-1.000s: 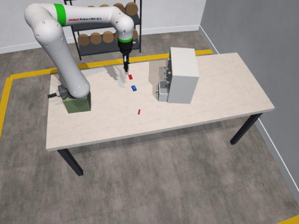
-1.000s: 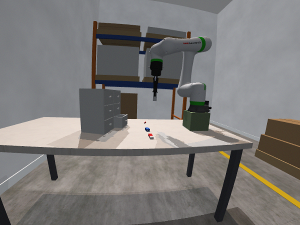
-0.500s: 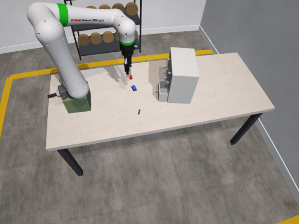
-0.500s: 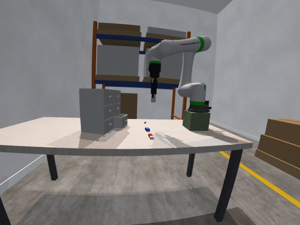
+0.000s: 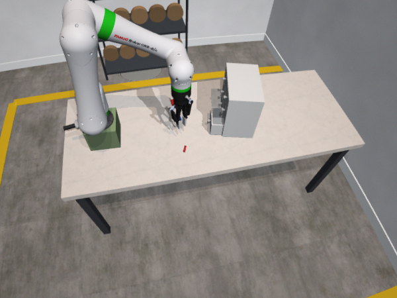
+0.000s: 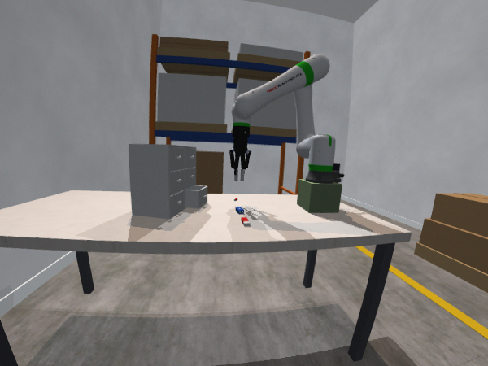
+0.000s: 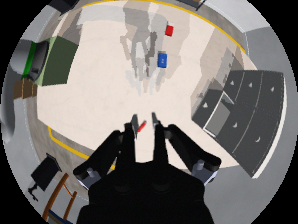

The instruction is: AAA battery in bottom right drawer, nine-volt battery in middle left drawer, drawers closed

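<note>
One slim red AAA battery [image 5: 184, 149] [image 6: 236, 199] [image 7: 142, 126] lies on the pale stone-look desk [image 5: 132, 172] [image 6: 285, 246] [image 7: 95, 100], outside the grey chest [image 5: 243, 119] [image 6: 149, 179] [image 7: 257, 102], whose bottom-right drawer [image 5: 216, 129] [image 6: 197, 197] [image 7: 218, 119] stands pulled out. The black tool [image 5: 182, 123] [image 6: 239, 176] [image 7: 144, 119] hangs above the desk, fingers modestly spread, with nothing between them. A blue block [image 5: 180, 118] [image 6: 240, 210] [image 7: 162, 60] and a red-and-white block [image 5: 172, 102] [image 6: 245, 221] [image 7: 169, 31] also lie there; which is the nine-volt battery, I cannot tell.

Gripper [image 5: 182, 123] [image 6: 239, 179] [image 7: 144, 119]: relocated toward the long bench [image 5: 132, 172] [image 6: 89, 201] [image 7: 100, 100] edge nearest the top view's camera; lowered; turned, its two fingers now showing side by side in the exterior view. Forearm [image 5: 142, 36] [image 6: 272, 87]: swung round, now sloping more steeply. Blue block [image 5: 180, 118] [image 6: 240, 210] [image 7: 162, 60] and red block [image 5: 172, 102] [image 6: 245, 221] [image 7: 169, 30]: now partly hidden from above.
</note>
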Tool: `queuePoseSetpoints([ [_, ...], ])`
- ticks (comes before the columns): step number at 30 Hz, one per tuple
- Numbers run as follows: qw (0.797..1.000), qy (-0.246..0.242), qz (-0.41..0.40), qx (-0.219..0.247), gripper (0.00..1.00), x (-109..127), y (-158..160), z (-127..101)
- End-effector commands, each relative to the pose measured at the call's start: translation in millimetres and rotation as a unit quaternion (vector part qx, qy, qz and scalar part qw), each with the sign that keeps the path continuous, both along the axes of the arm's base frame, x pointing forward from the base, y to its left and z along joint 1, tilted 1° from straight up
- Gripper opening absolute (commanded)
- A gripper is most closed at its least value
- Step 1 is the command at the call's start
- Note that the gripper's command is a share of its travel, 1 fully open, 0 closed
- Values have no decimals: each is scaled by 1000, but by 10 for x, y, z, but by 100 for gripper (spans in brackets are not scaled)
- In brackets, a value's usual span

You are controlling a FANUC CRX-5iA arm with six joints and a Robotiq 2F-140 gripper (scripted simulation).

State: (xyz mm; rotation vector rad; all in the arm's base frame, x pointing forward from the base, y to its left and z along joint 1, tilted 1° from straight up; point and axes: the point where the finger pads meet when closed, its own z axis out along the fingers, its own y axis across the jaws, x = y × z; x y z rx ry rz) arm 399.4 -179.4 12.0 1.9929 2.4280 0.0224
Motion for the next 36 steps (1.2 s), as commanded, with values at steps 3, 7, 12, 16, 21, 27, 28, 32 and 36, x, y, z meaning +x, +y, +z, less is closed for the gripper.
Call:
queuePoseSetpoints([
  [3,981,1,-193,-1,20,-21,-506,-415],
  [7,954,1,-299,0,20,-74,-678,-555],
  [12,928,2,-373,-2,15,-75,-680,-556],
  [16,928,2,-373,-2,15,-75,-680,-556],
  [21,928,2,-373,-2,15,-75,-680,-556],
  [27,928,2,-373,-2,15,-75,-680,-556],
  [28,928,2,-373,-2,15,-75,-680,-556],
  [32,928,2,-373,-2,15,-75,-680,-557],
  [36,927,2,-375,-2,15,-73,-680,-576],
])
